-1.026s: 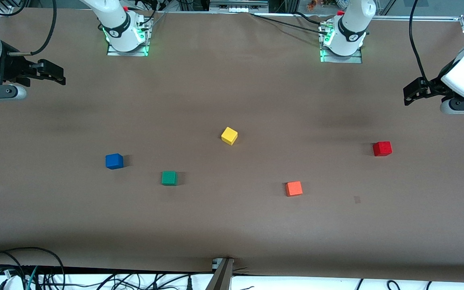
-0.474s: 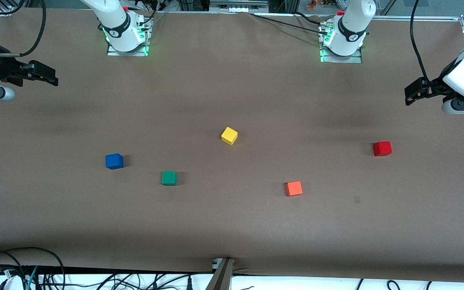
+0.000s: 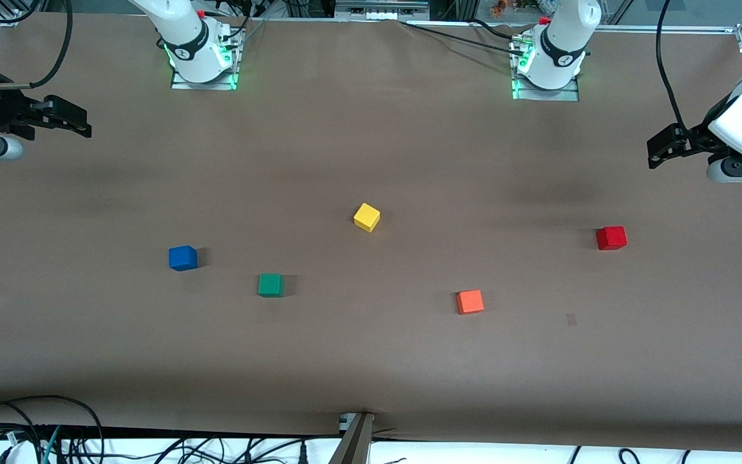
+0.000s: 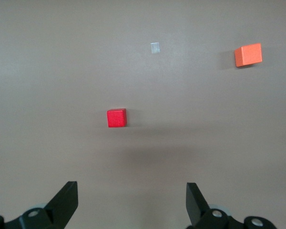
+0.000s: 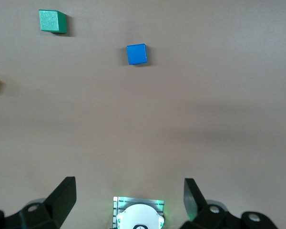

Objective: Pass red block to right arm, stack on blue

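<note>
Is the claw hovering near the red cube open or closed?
Open: the left gripper shows two fingers spread wide apart, nothing between them, the red block untouched on the table.

I see the red block [image 3: 611,237], a small deep-red cube, sitting flat on the brown table [image 3: 371,361] toward the left arm's end. The blue cube [image 3: 182,258] rests flat, well apart, toward the right arm's end, slightly nearer the front camera.
</note>
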Robot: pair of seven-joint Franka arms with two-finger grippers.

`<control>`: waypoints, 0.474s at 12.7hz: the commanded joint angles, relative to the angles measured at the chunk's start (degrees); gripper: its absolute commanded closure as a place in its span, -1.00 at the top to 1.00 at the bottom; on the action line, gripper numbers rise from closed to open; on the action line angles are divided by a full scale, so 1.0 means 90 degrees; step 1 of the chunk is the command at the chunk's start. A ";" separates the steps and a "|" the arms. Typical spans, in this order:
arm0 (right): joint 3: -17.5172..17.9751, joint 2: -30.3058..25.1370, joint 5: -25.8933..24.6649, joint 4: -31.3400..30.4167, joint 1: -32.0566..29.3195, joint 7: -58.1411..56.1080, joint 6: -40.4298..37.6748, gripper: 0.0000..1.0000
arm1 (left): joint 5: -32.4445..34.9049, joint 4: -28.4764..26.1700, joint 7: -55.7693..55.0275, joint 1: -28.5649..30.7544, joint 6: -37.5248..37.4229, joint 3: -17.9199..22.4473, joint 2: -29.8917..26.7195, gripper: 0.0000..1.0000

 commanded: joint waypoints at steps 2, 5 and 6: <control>-0.0057 0.0051 0.0011 0.0152 -0.0064 -0.0142 -0.0030 1.00 | -0.0073 0.0200 0.0100 0.0059 -0.0155 -0.0025 0.0078 1.00; -0.0057 0.0051 -0.0008 0.0152 -0.0064 -0.0161 -0.0030 1.00 | -0.0073 0.0210 0.0110 0.0059 -0.0155 -0.0015 0.0078 1.00; -0.0057 0.0051 -0.0008 0.0152 -0.0064 -0.0200 -0.0030 1.00 | -0.0073 0.0210 0.0119 0.0059 -0.0155 -0.0015 0.0078 1.00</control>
